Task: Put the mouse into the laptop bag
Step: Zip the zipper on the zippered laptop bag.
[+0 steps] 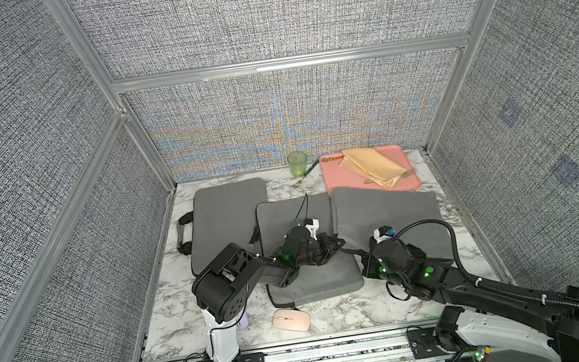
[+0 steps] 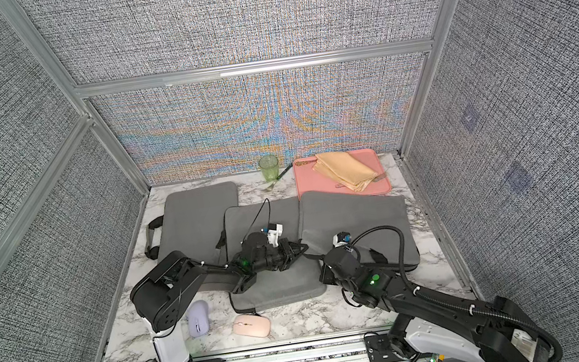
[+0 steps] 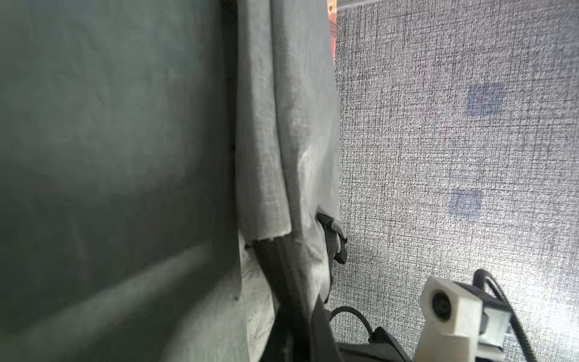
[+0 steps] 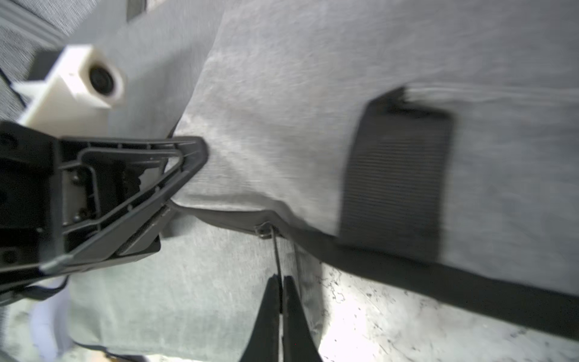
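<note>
Left gripper (image 4: 178, 197): I read its jaws as pinched tight on the corner of the laptop bag (image 1: 384, 211).
Right gripper (image 4: 282, 301): closed on the thin zipper pull (image 4: 275, 250) at that bag's edge.
Pink mouse (image 1: 292, 320): on the marble table (image 1: 356, 315), just in front of the middle bag (image 1: 313, 278), outside every bag.
Lilac mouse (image 2: 198, 319): beside my left arm's base, near the pink one.

A white marble-patterned tabletop (image 1: 338, 321) is sitting inside a booth, with grey woven fabric panels (image 1: 275, 10) rising behind it and along both of its sides. Silver aluminium frame bars (image 1: 290, 62) are holding the panels, and a slotted metal rail (image 1: 342, 351) is running along the tabletop's near edge. Bright, even light is falling across the tabletop.
</note>
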